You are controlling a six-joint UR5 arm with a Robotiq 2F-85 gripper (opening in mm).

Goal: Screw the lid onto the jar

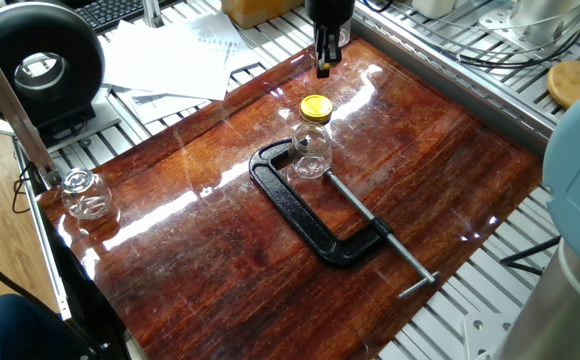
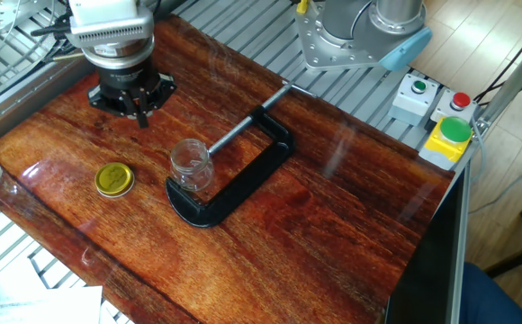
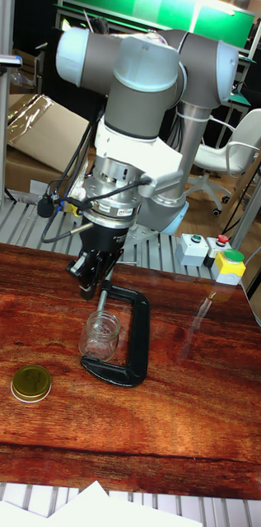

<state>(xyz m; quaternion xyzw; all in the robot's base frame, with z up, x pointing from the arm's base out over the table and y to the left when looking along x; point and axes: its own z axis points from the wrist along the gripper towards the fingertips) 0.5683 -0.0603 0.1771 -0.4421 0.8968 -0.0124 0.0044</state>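
The yellow lid (image 1: 316, 108) (image 2: 114, 179) (image 3: 31, 384) lies flat on the wooden table, apart from the jar. The clear glass jar (image 1: 312, 150) (image 2: 190, 165) (image 3: 100, 336) stands upright with an open mouth, held in the jaws of a black C-clamp (image 1: 315, 215) (image 2: 234, 171) (image 3: 134, 333). My gripper (image 1: 323, 62) (image 2: 140, 113) (image 3: 88, 286) hangs above the table's far side, beyond the lid and clear of both lid and jar. Its fingers look pressed together with nothing between them.
A second clear jar (image 1: 83, 193) stands near the table's left edge. Papers (image 1: 175, 55) and a black round device (image 1: 40, 65) lie off the board. A tan wooden disc (image 1: 573, 78) sits at the right. A button box (image 2: 436, 112) is by the arm's base.
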